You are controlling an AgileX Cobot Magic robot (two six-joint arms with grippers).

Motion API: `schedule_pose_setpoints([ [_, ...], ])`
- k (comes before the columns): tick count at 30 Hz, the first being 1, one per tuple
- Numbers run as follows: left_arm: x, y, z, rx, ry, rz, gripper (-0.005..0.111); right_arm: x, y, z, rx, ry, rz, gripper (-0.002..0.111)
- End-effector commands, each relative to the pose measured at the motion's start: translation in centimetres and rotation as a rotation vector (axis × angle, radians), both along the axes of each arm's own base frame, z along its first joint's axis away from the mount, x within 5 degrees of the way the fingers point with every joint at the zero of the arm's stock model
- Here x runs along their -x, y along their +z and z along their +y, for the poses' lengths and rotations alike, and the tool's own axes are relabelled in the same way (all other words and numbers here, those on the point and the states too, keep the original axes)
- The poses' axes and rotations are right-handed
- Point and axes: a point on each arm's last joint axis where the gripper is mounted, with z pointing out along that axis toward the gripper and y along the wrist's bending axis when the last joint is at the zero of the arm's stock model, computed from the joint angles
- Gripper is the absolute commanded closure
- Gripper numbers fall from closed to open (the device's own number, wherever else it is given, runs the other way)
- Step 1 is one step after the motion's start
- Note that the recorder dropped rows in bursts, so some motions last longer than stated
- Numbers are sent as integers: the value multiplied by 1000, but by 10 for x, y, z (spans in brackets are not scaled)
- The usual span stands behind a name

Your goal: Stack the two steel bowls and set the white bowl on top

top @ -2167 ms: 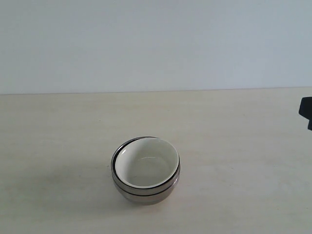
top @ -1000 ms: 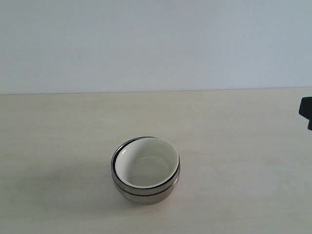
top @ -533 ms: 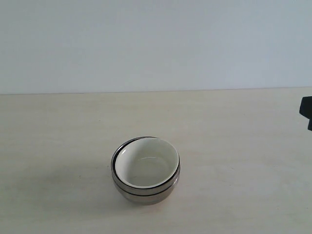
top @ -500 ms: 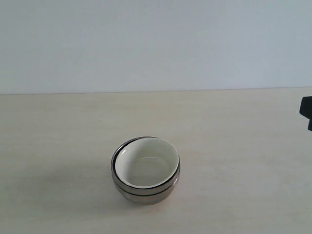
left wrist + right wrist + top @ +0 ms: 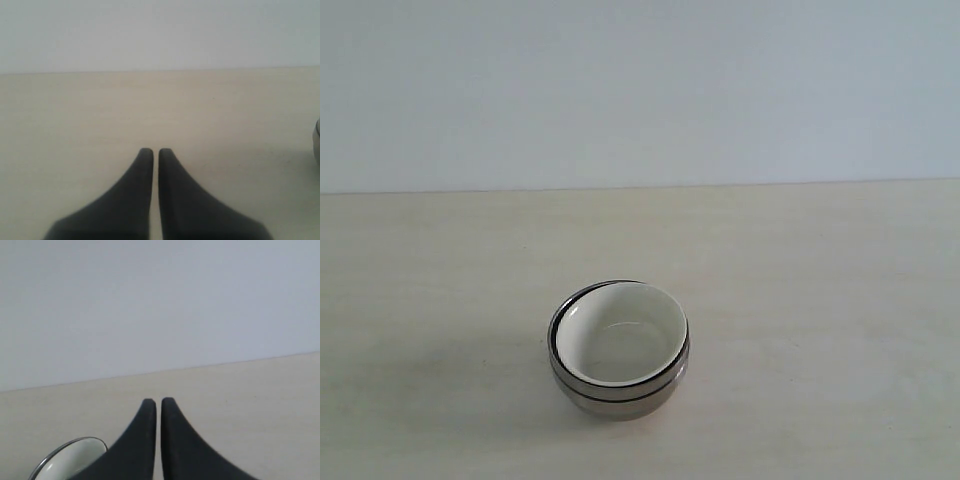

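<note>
Steel on steel, with white on top: the lower steel bowl (image 5: 620, 408) stands on the pale table (image 5: 820, 300), the upper steel bowl (image 5: 582, 383) nests inside it, and the white bowl (image 5: 620, 345) sits upright in that one. In the exterior view the stack lies toward 6 o'clock from the table's middle, well clear of the plain wall (image 5: 640, 90) at 12 o'clock. The white bowl sits slightly off-centre, pushed toward 3 o'clock, so a dark crescent of gap shows along the steel rim at about 9 to 10 o'clock. The left gripper (image 5: 156, 152) hangs over bare table, its two dark fingers drawn together to a thin slit and holding nothing; a sliver of one steel bowl shows off to its side, which of the two cannot be told. The right gripper (image 5: 158, 402) is likewise pinched almost closed and empty, with the white bowl and its steel rim just beside one finger.
</note>
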Motion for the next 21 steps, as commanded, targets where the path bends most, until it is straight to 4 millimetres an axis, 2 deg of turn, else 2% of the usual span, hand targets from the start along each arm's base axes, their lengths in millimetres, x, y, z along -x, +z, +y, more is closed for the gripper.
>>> schedule_pose_setpoints([
  [1, 0, -1, 0, 6, 2, 2, 103, 16, -11, -7, -10, -28, -87, 108],
  [7, 0, -1, 0, 6, 2, 2, 103, 31, -20, -14, -29, -74, -177, 108],
  [21, 0, -1, 0, 6, 2, 2, 103, 34, -43, -21, 30, -182, -194, 108],
])
